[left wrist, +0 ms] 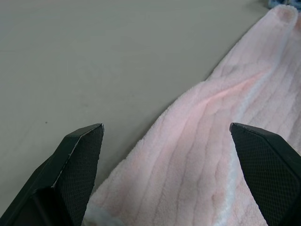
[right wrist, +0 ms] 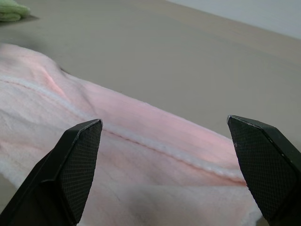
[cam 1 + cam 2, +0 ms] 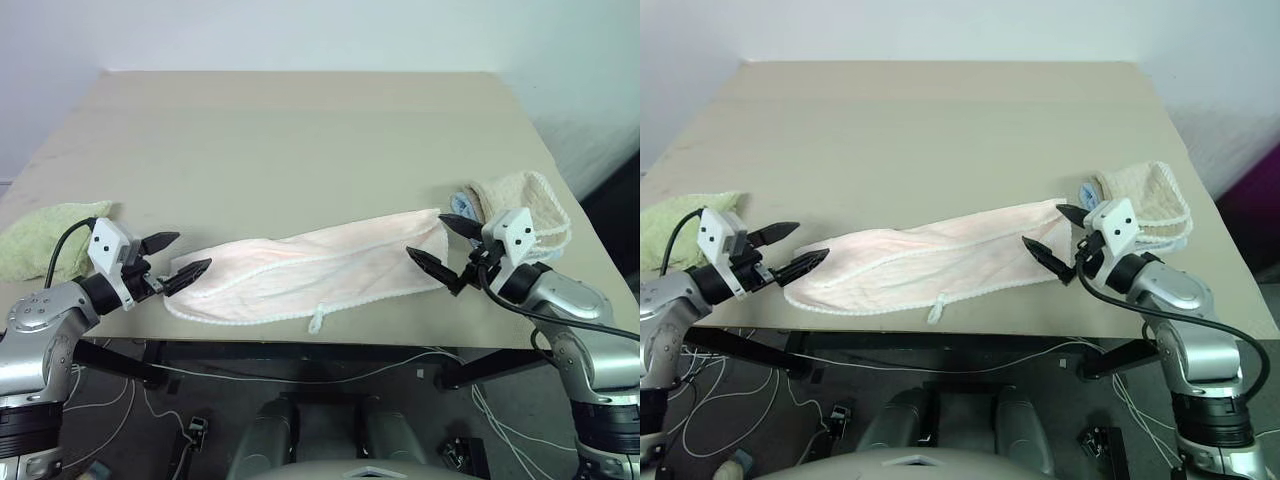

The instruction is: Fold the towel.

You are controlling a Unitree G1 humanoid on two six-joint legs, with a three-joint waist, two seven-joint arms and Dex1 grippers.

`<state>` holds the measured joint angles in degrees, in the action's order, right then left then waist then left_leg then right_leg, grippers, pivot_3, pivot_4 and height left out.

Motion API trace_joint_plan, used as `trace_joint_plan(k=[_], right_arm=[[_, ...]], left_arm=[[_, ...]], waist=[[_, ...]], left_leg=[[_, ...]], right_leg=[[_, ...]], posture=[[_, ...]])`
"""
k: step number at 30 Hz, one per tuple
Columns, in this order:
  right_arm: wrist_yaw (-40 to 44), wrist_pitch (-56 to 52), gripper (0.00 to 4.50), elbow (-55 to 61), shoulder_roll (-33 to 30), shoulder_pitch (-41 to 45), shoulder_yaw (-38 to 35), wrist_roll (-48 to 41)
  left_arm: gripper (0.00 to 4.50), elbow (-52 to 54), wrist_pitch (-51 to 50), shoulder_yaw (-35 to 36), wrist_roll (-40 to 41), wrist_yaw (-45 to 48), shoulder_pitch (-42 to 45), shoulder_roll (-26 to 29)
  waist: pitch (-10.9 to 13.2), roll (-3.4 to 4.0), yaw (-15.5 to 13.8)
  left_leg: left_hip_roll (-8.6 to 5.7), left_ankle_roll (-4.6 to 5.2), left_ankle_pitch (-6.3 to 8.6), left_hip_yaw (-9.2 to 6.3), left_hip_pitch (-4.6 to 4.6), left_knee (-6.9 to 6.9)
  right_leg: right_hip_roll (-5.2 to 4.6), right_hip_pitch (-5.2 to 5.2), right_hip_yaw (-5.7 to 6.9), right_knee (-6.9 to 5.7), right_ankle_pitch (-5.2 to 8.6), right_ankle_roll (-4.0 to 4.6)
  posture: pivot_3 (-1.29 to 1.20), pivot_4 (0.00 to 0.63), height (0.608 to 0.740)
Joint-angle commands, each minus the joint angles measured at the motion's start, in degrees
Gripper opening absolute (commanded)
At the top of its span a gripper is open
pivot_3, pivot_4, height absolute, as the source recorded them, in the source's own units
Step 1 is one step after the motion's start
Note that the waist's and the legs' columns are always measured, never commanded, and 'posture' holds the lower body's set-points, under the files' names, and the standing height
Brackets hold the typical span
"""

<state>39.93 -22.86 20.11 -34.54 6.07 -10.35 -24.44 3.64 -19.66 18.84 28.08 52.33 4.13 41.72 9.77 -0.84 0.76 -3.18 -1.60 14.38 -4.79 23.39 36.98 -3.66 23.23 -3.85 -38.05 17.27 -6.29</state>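
While the pink towel (image 3: 310, 275) lies stretched between both grippers in the head views, nothing is held. At the left wrist, towel edge lies between wide-apart jaws. At the right wrist likewise; both corners should be pinched together evenly.

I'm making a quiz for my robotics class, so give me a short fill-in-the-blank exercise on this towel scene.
1. The long towel lying between the two grippers is ____ in colour.
2. The left gripper and the right gripper both have their fingers ____.
3. The cloth at the table's left edge is ____.
4. The cream towel lies beside the ____ gripper.

Missing words: pink; open; green; right
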Motion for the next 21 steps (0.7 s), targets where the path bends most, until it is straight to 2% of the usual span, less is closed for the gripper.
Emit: trace_joint_plan(k=[1,21], right_arm=[[-0.6,0.9,4.47,2.2,0.6,-0.3,-0.3,-0.3],[0.1,5.9,4.47,-4.2,0.8,4.1,1.5,3.2]], left_arm=[[4.5,1.8,0.2,0.2,0.3,0.5,0.5,1.1],[4.5,2.4,2.4,-3.4,-2.9,2.6,1.9,2.5]], waist=[[0.0,0.0,0.0],[0.0,0.0,0.0]], left_leg=[[0.0,0.0,0.0,0.0,0.0,0.0],[0.0,0.0,0.0,0.0,0.0,-0.01]], right_leg=[[0.0,0.0,0.0,0.0,0.0,0.0],[0.0,0.0,0.0,0.0,0.0,0.0]], posture=[[0.0,0.15,0.74],[0.0,0.15,0.74]])
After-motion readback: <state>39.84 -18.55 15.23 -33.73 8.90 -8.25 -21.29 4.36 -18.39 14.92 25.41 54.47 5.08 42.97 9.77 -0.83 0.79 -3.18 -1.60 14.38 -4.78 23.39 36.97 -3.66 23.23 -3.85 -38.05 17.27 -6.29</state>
